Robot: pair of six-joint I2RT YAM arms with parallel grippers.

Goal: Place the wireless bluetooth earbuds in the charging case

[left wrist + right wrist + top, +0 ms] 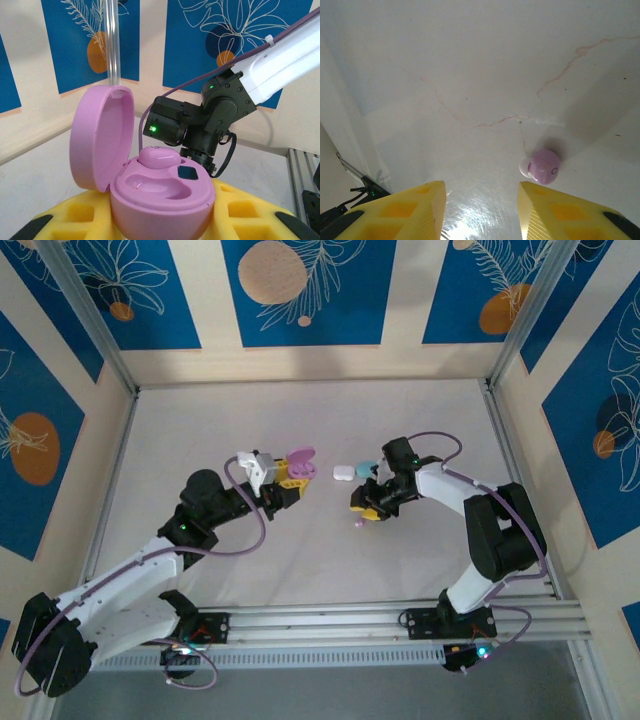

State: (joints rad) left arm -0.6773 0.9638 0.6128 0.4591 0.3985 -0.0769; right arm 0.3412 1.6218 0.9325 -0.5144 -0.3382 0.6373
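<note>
1. Quick status: one pink bud is in, one is out. The pink charging case has its lid flipped up at about 10 o'clock in the left wrist view. One pink earbud sits in the far pocket. The near pocket is bare.

2. The left jaws are clamped on the base of that pink case, with yellow pads on either side of it. In the top view the case is around the middle of the worktop, with the open side facing up and toward the front edge.

3. The second pink earbud is loose on the worktop. From the pink case it's at roughly 5 o'clock in the top view, just below the right jaws.

4. The right jaws are apart with nothing between them. In the right wrist view the bud lies past the yellow pads, off toward the 3 o'clock side and nearer the right-hand pad. So it isn't lined up for a pinch yet, I'd say.

5. A white case and a teal case sit side by side at about 3 o'clock from the pink one. They're too small in the top view for me to tell if they're open or loaded.

6. My read: the pink set is about half done. What's left there is grabbing the loose bud and dropping it into the near pocket. If the white and teal cases aren't loaded, those need doing too.
</note>
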